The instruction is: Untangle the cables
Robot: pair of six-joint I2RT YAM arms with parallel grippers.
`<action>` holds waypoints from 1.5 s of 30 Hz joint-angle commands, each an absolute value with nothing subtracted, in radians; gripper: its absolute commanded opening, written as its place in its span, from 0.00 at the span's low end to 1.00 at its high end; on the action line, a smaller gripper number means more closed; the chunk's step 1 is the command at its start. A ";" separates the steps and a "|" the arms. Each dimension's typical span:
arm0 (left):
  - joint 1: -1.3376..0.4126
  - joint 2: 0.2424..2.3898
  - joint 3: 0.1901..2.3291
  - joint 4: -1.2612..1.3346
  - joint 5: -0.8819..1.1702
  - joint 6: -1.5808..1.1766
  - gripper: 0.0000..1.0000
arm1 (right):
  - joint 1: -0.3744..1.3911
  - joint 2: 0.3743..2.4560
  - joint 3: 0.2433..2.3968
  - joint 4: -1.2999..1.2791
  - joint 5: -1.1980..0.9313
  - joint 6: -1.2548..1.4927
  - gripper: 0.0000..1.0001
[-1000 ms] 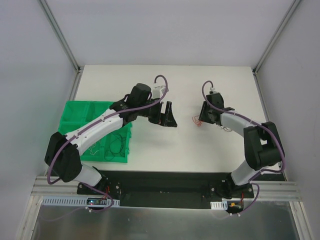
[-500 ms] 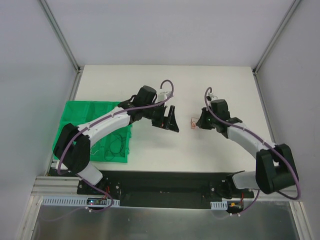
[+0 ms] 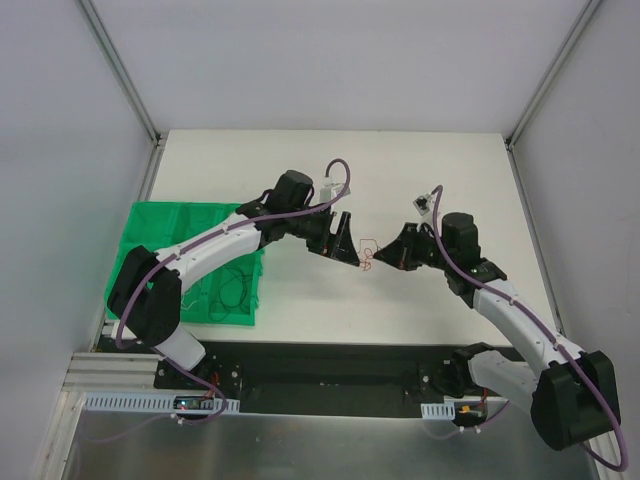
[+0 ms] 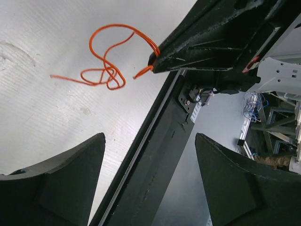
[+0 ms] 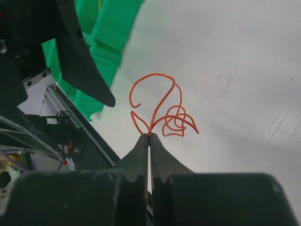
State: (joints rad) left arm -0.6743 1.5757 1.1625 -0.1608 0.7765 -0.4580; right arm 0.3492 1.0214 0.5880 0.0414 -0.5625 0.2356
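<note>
The thin curly orange-red wire [image 5: 160, 108] is one plain colour along its whole length, vivid against the matt white desk [image 5: 244, 70]. The fingers [image 5: 136, 162] of the right gripper [image 5: 149, 135] and of the left gripper [image 4: 149, 141] are scuffed black. The plastic compartment bin [image 3: 150, 225] is bright green, and the thin wires [image 3: 235, 290] in it are dark. Purple hoses [image 3: 340, 163] run over white arm links [image 3: 210, 245].

Glossy orange cable [image 4: 111, 77]; matt, finely textured white table [image 5: 235, 70].
</note>
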 commanded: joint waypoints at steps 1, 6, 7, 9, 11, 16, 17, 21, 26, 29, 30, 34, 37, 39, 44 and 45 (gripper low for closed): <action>-0.678 1.525 1.186 -0.129 0.793 -0.407 0.72 | 0.354 1.008 0.595 0.143 -0.736 0.264 0.01; -0.676 1.531 1.189 -0.129 0.805 -0.408 0.59 | 0.362 1.003 0.580 0.163 -0.798 0.238 0.01; -0.676 1.531 1.187 -0.129 0.799 -0.408 0.60 | 0.365 1.000 0.574 0.167 -0.804 0.235 0.01; -0.676 1.531 1.186 -0.129 0.799 -0.408 0.64 | 0.370 0.993 0.565 0.179 -0.808 0.236 0.01; -0.676 1.539 1.186 -0.130 0.801 -0.414 0.65 | 0.376 0.982 0.555 0.187 -0.802 0.238 0.01; -0.676 1.559 1.193 -0.133 0.802 -0.423 0.64 | 0.394 0.982 0.551 0.196 -0.811 0.241 0.01; -0.676 1.559 1.192 -0.135 0.799 -0.423 0.62 | 0.399 0.982 0.551 0.198 -0.818 0.241 0.01; -0.676 1.560 1.193 -0.140 0.799 -0.417 0.51 | 0.420 0.976 0.551 0.199 -0.828 0.230 0.01; -0.676 1.539 1.198 -0.166 0.770 -0.373 0.19 | 0.439 0.968 0.548 0.203 -0.825 0.216 0.01; -0.676 1.506 1.189 -0.173 0.712 -0.345 0.00 | 0.440 0.977 0.552 0.163 -0.775 0.195 0.01; -0.678 1.497 1.186 -0.175 0.700 -0.335 0.00 | 0.440 0.982 0.560 0.117 -0.722 0.178 0.02; -0.680 1.474 1.177 -0.173 0.672 -0.316 0.00 | 0.449 1.032 0.621 -0.076 -0.519 0.121 0.10; -0.686 1.476 1.174 -0.173 0.660 -0.321 0.00 | 0.453 1.080 0.643 -0.139 -0.463 0.115 0.28; -0.687 1.482 1.170 -0.173 0.647 -0.334 0.00 | 0.460 1.110 0.656 -0.181 -0.413 0.129 0.47; -0.687 1.502 1.167 -0.186 0.585 -0.426 0.00 | 0.534 1.161 0.629 -0.174 -0.193 0.265 0.55; -0.687 1.511 1.170 -0.192 0.580 -0.437 0.00 | 0.561 1.173 0.611 -0.103 -0.189 0.291 0.56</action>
